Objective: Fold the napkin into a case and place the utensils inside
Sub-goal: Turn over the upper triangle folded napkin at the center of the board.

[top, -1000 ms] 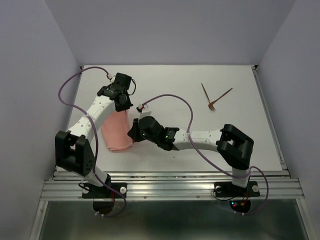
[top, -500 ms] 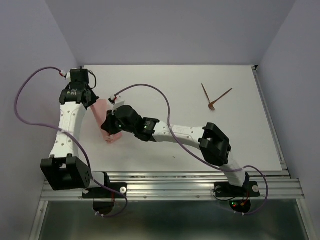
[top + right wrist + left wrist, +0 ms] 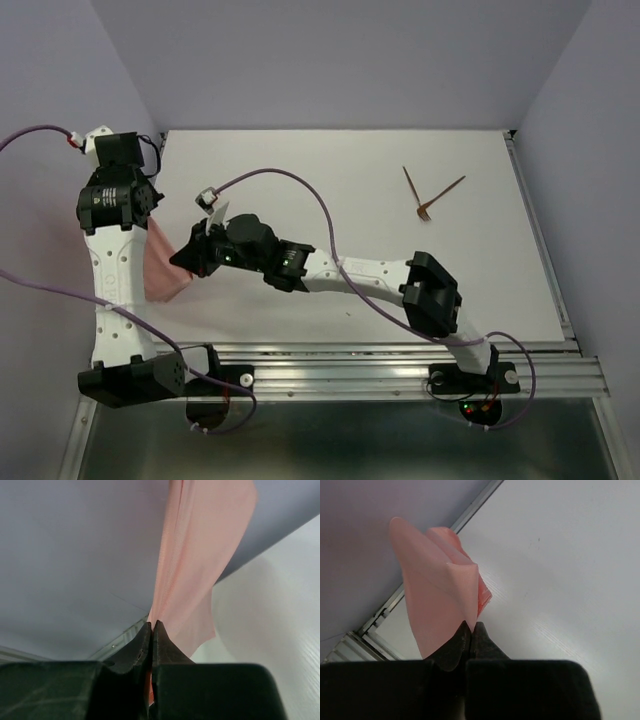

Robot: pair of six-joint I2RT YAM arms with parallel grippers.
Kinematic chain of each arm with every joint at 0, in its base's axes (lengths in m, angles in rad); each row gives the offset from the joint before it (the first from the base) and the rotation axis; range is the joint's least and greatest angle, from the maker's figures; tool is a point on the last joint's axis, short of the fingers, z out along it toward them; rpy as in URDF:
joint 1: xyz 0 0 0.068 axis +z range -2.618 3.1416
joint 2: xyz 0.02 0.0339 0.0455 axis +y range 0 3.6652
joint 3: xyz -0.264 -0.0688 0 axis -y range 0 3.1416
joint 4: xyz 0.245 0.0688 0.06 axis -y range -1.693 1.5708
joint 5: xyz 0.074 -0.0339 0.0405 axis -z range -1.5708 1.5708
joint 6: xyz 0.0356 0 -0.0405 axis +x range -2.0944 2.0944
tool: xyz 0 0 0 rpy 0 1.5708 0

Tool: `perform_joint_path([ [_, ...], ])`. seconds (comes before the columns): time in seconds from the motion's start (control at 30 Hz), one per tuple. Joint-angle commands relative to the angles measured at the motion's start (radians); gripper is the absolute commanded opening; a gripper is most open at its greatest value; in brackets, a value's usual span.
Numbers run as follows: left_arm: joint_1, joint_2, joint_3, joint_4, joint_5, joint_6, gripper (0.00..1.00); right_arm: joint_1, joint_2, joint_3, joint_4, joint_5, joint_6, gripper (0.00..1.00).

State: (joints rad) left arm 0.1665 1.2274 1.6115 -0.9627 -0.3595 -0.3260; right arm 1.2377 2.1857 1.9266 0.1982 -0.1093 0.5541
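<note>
Your left end effector (image 3: 470, 626) was clamped shut on a folded corner of the napkin (image 3: 437, 587), and your right end effector (image 3: 152, 625) was pinched closed on another edge of it. You held the pink cloth lifted at the left edge of the worktop (image 3: 400, 270). The utensils (image 3: 428, 196) lay crossed near the far right corner, well apart

From above, your left arm (image 3: 112, 268) hides much of the napkin (image 3: 163, 272) and the tips of the left gripper (image 3: 469, 626) beneath it. Ahead of your right gripper (image 3: 152, 625), the cloth runs off the wrist view's top edge. The utensils (image 3: 428, 196), well apart from that gripper, are too small to detail.
</note>
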Motion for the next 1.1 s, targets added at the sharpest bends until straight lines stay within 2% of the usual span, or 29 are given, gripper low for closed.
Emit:
perform_joint_path([
  [0.0,-0.088,0.047,-0.048,0.493,-0.117,-0.001,0.0,0.051,-0.062,-0.208,-0.122,-0.237,0.076,0.01],
  [0.03,-0.119,0.07,-0.071,0.507,-0.122,-0.017,0.0,0.033,-0.078,-0.298,-0.103,-0.221,0.089,0.01],
  [0.07,-0.193,0.087,-0.109,0.518,-0.13,-0.028,0.0,0.022,-0.105,-0.34,-0.067,-0.213,0.116,0.01],
  [0.2,-0.341,0.185,-0.191,0.599,-0.144,-0.083,0.0,-0.012,-0.177,-0.529,-0.019,-0.162,0.164,0.01],
  [0.27,-0.383,0.254,-0.205,0.624,-0.141,-0.103,0.0,-0.041,-0.228,-0.648,0.012,-0.118,0.194,0.01],
  [0.5,-0.512,0.408,-0.182,0.683,-0.087,-0.122,0.0,-0.098,-0.351,-0.886,0.038,-0.004,0.254,0.01],
  [1.07,-0.685,0.65,-0.078,0.697,-0.078,-0.145,0.0,-0.159,-0.468,-1.075,-0.003,0.135,0.221,0.01],
])
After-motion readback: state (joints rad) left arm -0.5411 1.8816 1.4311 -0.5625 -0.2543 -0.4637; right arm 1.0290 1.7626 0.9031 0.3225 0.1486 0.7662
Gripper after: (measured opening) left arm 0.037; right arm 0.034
